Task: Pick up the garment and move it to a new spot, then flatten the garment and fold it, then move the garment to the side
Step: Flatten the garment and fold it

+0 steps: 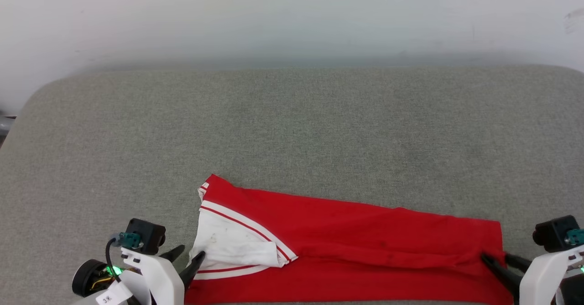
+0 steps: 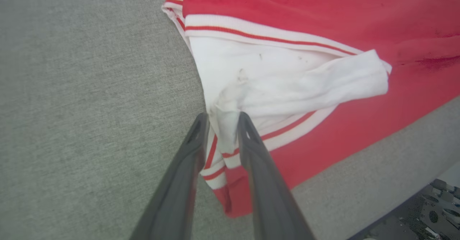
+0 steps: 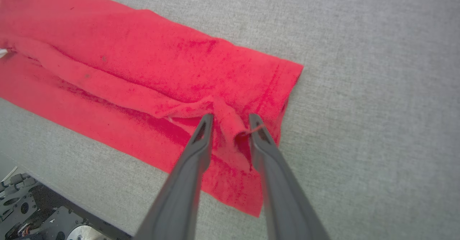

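The fold step is judged to be in hand: the garment [image 1: 346, 232] is laid as a long red band, doubled along its length, across the lower middle of the head view on the grey bench [image 1: 292, 127], close to the bench's near edge. The white sleeve [image 1: 232, 245] with its striped trim is seen at the band's left end, and the plain red hem at its right end. The left pincer [image 1: 191, 252] is set at the lower left of the frame, its tips at the sleeve's edge; in the left wrist view a puckered ridge of white cloth is seen between the narrowly parted fingers of the left pincer [image 2: 222, 119]. The right pincer [image 1: 495, 258] is set at the lower right, at the hem corner; in the right wrist view a small ridge of red cloth is seen between its slightly parted fingers [image 3: 203, 132]. The red ridge is not actually clamped now; whether the white ridge is clamped cannot be told. For the next move, a full opening and a straight withdrawal are called for, so that the doubled cloth is not dragged askew; a crosswise fold is then judged to be due.
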You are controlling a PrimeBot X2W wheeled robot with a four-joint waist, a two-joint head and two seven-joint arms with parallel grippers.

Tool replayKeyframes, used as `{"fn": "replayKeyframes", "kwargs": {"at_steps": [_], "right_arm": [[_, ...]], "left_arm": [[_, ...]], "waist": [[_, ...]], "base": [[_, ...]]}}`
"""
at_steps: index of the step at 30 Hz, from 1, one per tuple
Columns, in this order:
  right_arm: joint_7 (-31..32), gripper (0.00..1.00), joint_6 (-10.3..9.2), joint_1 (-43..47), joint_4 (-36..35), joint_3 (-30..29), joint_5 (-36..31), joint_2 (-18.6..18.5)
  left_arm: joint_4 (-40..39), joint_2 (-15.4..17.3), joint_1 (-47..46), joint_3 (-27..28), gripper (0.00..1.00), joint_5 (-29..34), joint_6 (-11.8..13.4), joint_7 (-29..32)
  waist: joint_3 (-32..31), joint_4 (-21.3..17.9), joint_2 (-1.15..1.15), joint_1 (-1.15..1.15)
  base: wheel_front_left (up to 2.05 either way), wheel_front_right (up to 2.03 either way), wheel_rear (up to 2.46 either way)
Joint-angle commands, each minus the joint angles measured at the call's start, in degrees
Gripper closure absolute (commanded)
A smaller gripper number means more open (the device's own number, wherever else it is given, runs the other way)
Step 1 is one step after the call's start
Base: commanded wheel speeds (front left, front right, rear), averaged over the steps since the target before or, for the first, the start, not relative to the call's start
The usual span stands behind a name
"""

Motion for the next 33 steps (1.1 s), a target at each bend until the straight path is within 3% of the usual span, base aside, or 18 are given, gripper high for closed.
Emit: {"fn": "replayKeyframes", "kwargs": {"at_steps": [1, 7, 13, 21, 26, 33], "right_arm": [[-0.42, 0.00, -0.06, 1.05, -1.22, -0.73, 0.12, -0.61], [0.73, 0.00, -0.06, 2.65, -7.17, -6.27, 3.12, -2.74], [6.86, 0.00, -0.06, 4.02, -8.85, -12.02, 8.66, -4.19], [16.81, 0.00, -0.06, 3.72, -4.89, -14.34, 13.62, -4.89], [19.08, 0.00, -0.06, 1.83, -1.35, -13.54, 13.24, -3.14], [19.53, 0.00, -0.06, -0.28, 3.43, -11.12, 12.53, -0.57]], "left_arm": [[-0.18, -0.11, 1.17, 0.51, 0.00, 0.51, 1.08, -1.47], [-2.48, 0.28, 2.85, 3.37, 0.00, 1.99, 6.53, -8.68], [-5.00, -0.78, 5.02, 9.86, 0.00, 5.33, 13.12, -12.15], [-9.58, -4.67, 10.93, 24.83, 0.00, 19.71, 18.82, -12.30], [-11.01, -8.04, 15.87, 33.06, 0.00, 27.82, 19.69, -12.31], [-12.09, -14.04, 21.68, 42.72, 0.00, 37.23, 17.89, -12.27]], "waist": [[-0.71, 0.01, 0.00, 0.00], [-1.89, -0.15, 0.00, 0.00], [-1.80, 0.40, 0.00, 0.00], [-0.03, 2.46, 0.00, 0.00], [1.12, 3.65, 0.00, 0.00], [2.51, 5.03, 0.00, 0.00]], "base": [[0.00, 0.00, 0.00], [0.00, 0.00, 0.00], [0.00, 0.00, 0.00], [0.00, 0.00, 0.00], [0.00, 0.00, 0.00], [0.00, 0.00, 0.00]]}}
